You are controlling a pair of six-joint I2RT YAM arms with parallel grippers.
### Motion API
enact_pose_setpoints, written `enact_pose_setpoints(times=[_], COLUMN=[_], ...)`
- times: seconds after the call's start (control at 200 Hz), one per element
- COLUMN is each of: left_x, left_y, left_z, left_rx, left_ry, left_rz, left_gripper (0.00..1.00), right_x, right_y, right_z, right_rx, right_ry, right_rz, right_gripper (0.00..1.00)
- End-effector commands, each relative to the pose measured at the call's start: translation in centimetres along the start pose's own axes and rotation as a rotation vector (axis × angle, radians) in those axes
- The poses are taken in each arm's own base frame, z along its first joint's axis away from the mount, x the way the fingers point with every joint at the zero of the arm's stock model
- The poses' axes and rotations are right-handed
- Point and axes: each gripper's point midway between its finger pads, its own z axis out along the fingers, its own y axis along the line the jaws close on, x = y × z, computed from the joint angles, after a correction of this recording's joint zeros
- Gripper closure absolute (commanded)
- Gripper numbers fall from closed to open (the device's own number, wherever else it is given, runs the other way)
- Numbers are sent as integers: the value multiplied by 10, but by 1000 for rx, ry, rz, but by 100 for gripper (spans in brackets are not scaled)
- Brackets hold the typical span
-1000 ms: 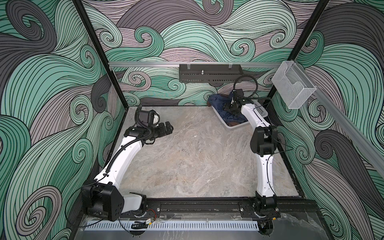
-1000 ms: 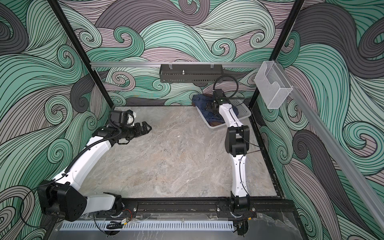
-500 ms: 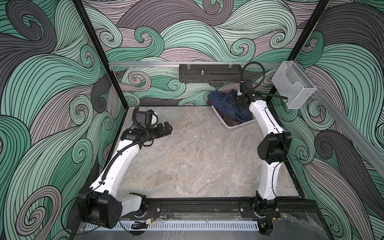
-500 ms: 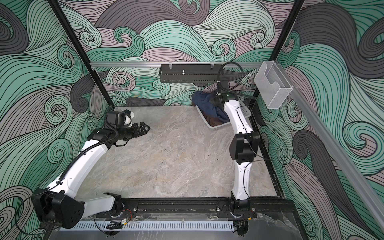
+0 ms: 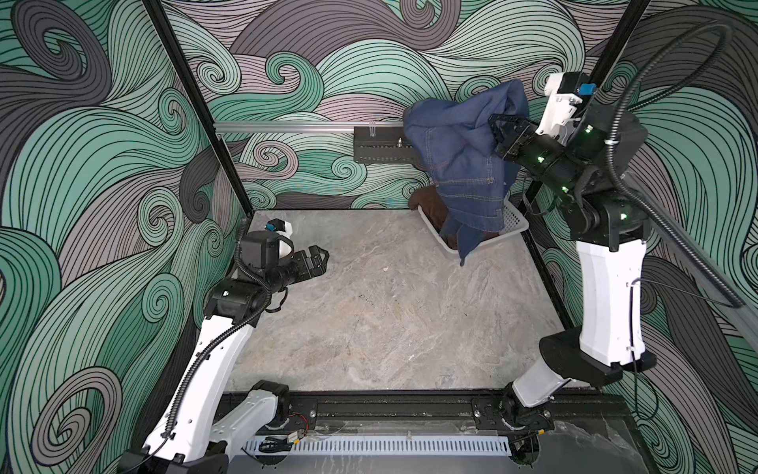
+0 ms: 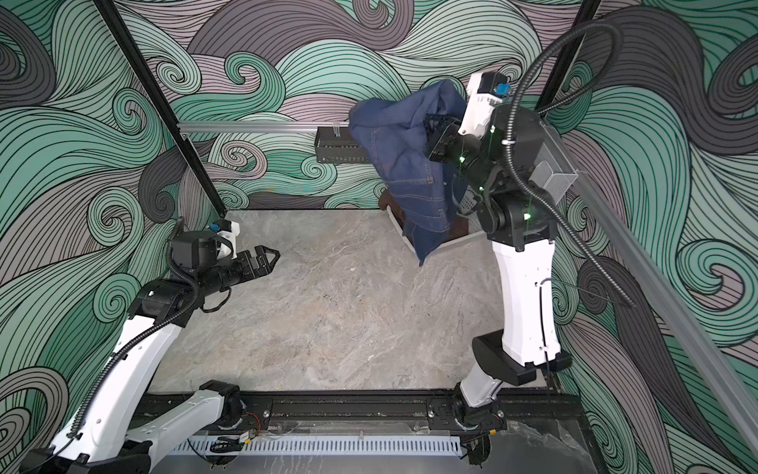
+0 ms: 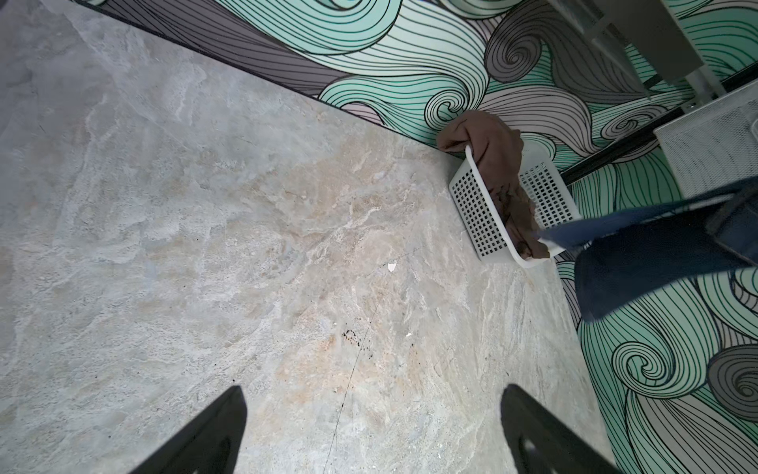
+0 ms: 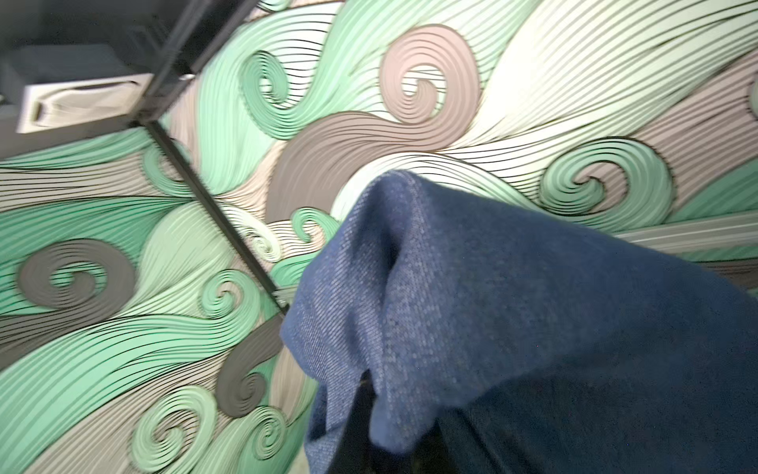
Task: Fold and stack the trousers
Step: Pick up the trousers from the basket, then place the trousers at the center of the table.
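The right hand, clenched on the dark blue trousers, holds them high above the white basket at the tabletop's far corner, the left hand hovering released; next, I judge, comes spreading them flat for folding.

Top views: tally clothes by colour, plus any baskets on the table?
Blue jeans: 1 (hanging in the air above the basket)
Brown cloth: 1 (in the basket, draped over its rim)
White basket: 1
Total: 3
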Motion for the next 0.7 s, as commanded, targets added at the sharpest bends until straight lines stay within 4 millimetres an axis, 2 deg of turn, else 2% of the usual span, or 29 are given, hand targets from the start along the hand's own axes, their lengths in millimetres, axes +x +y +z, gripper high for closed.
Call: enact_pose_setpoints(times=[0.0, 0.155, 0.37, 0.53, 0.625, 0.695], left_x=[0, 1, 3, 2, 2, 0], left_y=[-1, 1, 7, 10, 11, 13], left_z=[-25, -46, -69, -77, -79, -82], left_rx=[-16, -33, -68, -91, -100, -113], left_ry=[-28, -59, -87, -97, -105, -112], left_rz=[10, 22, 46, 63, 68, 71], left_gripper=[1, 1, 1, 1, 1, 1], right_x=[33, 95, 175, 201, 208, 206], right_y=[21, 32, 23, 39, 60, 83], right_z=[19, 31, 35, 33, 34, 34], right_rx=[-94, -68, 37, 20, -44, -131], right_ry=[104, 250, 442, 506, 529, 544], right_rz=[45, -6, -136, -150, -97, -25], right_gripper=[100, 100, 100, 100, 100, 100])
